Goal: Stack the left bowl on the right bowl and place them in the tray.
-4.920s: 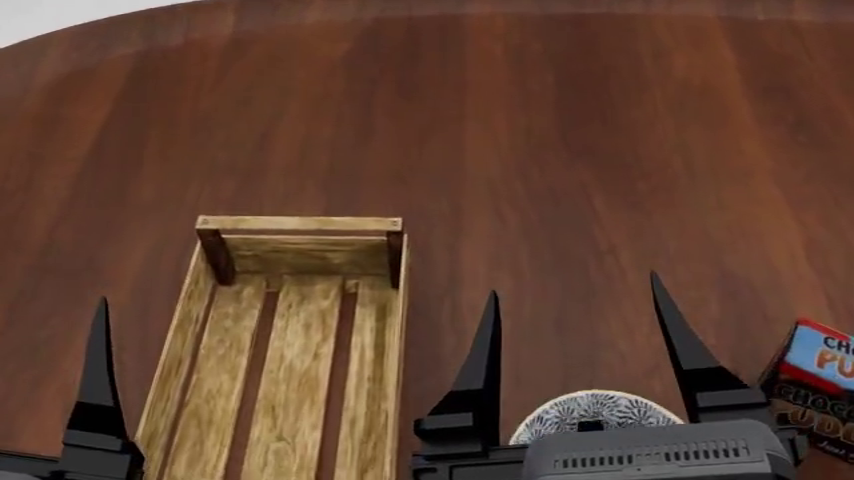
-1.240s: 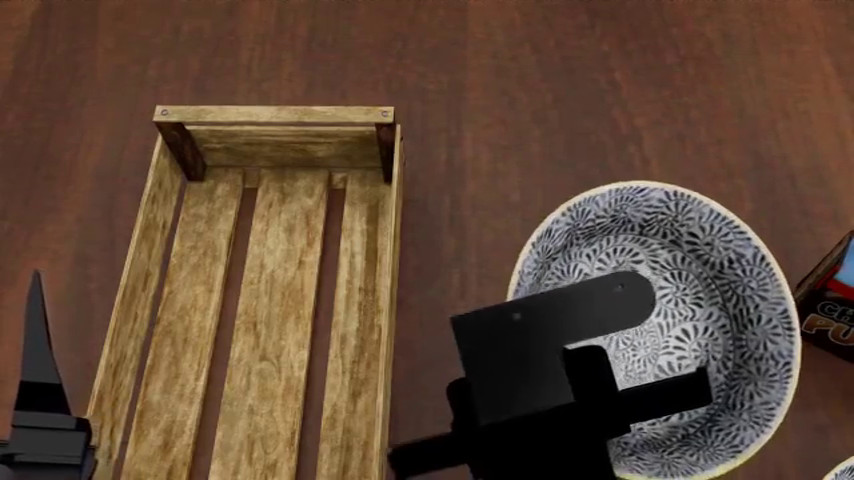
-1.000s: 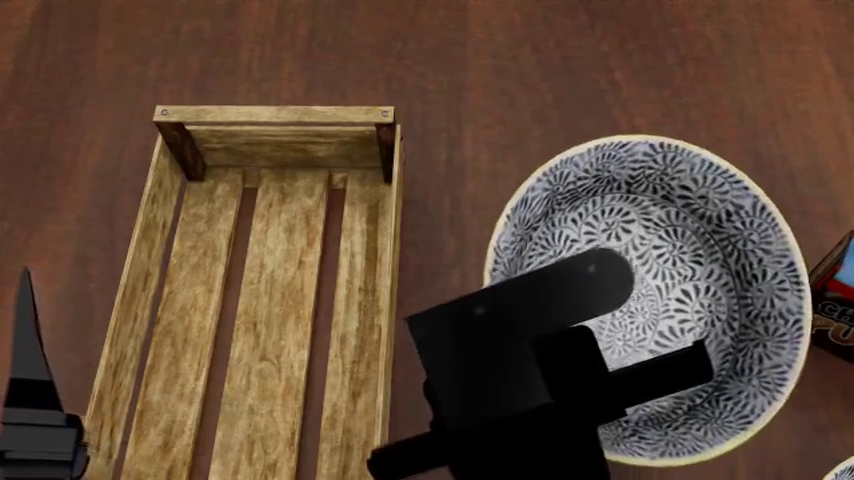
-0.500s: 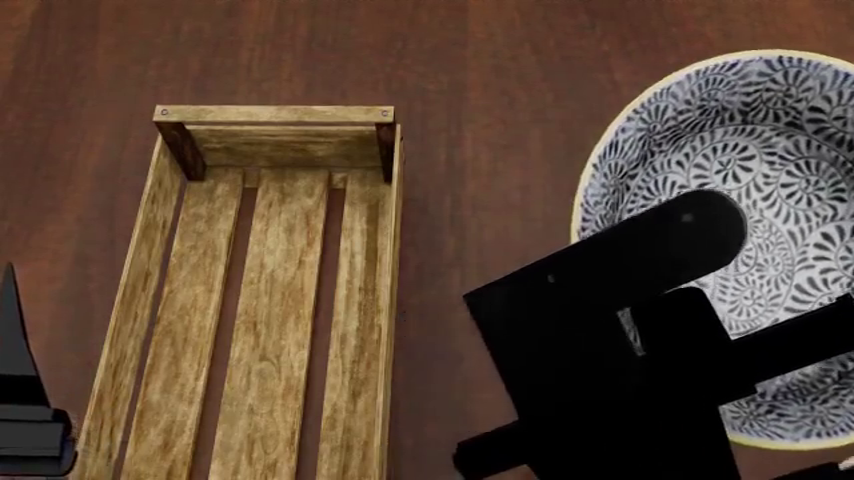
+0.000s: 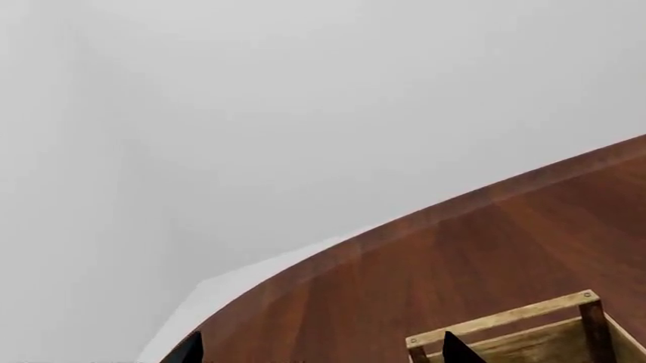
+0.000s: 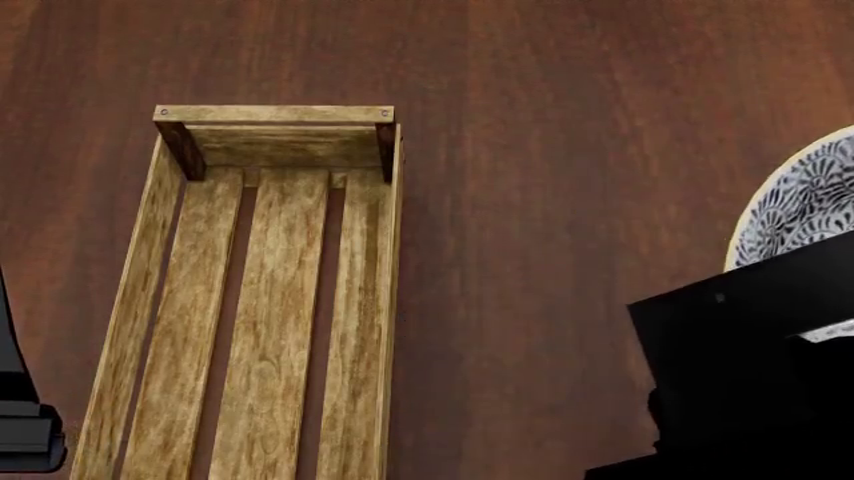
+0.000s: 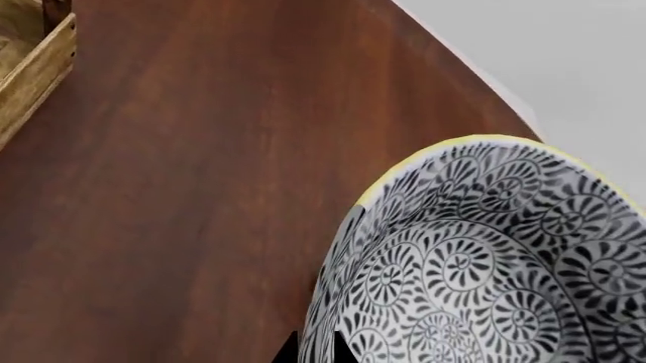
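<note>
Patterned bowl lifted in right claw; tray bare on wooden surface.
Right claw pinches the bowl's rim, bowl at the head view's right edge, well apart from the tray. Left claw: two black tips spread apart, near the tray's end bar. Tray lies lengthwise, slats showing.

Clearance around tray and bowl

We see the tray with its slatted floor bare; its top bar and dark corner posts wall the far end, low sides flank it. A broad strip of bare table separates it from the patterned bowl, whose rim the right gripper pinches; that arm's black body blocks the near right corner.
</note>
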